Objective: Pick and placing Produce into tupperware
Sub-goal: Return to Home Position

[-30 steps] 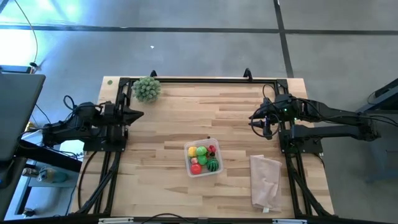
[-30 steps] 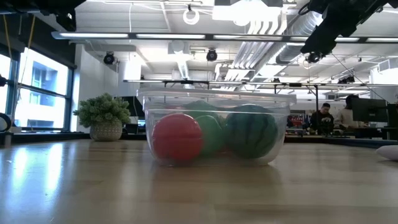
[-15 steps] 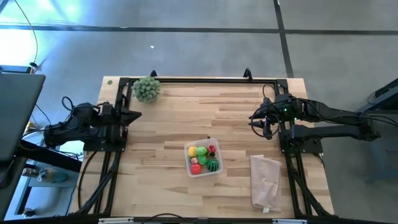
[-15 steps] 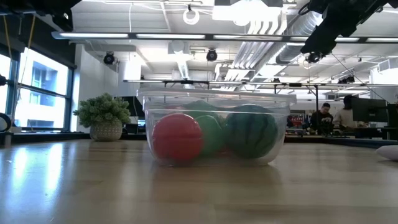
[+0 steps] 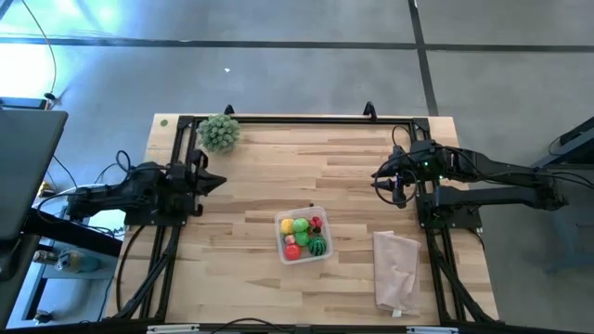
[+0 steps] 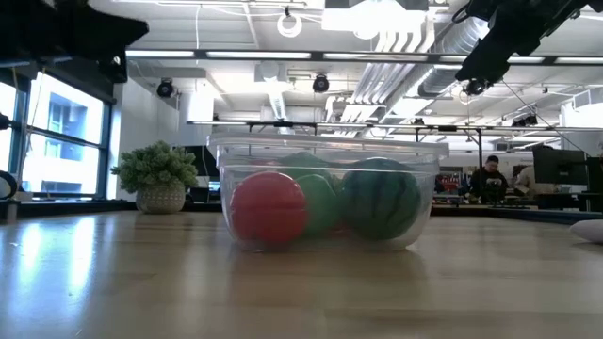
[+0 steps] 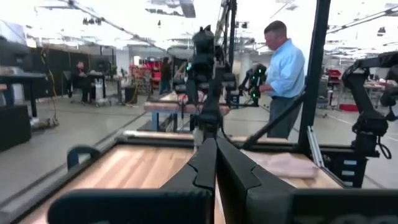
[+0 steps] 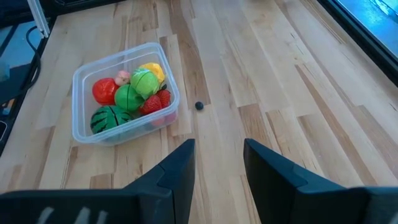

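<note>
Clear, round-cornered tupperware (image 5: 303,235) sits mid-table (image 5: 278,167) on pale wood planks, holding glossy red, green and yellow produce (image 8: 129,94). A bushy ball (image 5: 219,132) and folded cloth (image 5: 396,268) lie apart. Left tool (image 5: 212,180): fingers pressed together, empty. Right tool (image 8: 216,163): fingers spread, empty.

I am seeing bright daylight pouring in from the window (image 6: 47,141) at the low view's left and glaring off the wooden table (image 6: 301,292). Ceiling strip lights (image 6: 283,55) are blowing out to white above. The clear tupperware (image 6: 325,193) is catching highlights along its rim. The left wrist view is looking hazy and soft, its background washing out; the high view is staying evenly lit.
</note>
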Motion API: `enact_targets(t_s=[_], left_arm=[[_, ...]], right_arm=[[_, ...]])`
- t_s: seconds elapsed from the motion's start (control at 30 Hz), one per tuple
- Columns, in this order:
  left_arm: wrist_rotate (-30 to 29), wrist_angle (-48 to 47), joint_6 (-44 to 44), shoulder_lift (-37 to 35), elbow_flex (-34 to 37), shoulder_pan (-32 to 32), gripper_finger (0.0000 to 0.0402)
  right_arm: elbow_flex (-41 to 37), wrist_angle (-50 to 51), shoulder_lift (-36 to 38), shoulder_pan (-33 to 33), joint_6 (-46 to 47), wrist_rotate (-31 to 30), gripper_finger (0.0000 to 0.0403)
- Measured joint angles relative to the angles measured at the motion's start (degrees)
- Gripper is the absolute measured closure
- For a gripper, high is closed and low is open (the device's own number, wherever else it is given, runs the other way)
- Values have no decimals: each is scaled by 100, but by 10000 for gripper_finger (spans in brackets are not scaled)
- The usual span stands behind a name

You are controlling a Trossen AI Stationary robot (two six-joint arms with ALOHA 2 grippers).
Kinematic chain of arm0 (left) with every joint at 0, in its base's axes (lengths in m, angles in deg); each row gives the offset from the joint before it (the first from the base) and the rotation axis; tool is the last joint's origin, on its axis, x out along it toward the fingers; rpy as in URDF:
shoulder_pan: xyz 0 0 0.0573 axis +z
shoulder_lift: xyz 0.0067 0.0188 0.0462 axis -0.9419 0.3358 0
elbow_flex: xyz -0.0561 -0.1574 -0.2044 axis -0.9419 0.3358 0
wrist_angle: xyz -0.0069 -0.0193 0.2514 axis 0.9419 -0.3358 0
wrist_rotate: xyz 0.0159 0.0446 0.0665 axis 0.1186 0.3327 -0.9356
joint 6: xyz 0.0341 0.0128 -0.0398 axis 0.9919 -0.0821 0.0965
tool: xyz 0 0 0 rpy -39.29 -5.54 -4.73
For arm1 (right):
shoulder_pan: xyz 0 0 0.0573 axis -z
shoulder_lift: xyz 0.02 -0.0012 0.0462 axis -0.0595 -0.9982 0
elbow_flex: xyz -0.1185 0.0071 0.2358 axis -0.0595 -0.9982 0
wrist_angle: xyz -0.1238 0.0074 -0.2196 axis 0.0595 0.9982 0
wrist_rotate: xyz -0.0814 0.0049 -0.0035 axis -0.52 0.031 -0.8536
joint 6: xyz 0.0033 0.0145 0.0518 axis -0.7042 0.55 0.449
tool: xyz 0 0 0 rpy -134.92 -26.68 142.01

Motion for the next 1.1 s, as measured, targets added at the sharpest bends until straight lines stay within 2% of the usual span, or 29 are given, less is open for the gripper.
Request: enact_targets(t_s=[0.27, 0.63, 1.1], left_arm=[[0, 344, -72, 0, 423, 1, 401], [-2, -663, -238, 0, 425, 2, 401], [-68, -683, -225, 4, 427, 4, 401]], right_arm=[[1, 0, 0, 1, 0, -1, 274], [0, 0, 0, -1, 0, -1, 274], [1, 0, 0, 1, 0, -1, 274]])
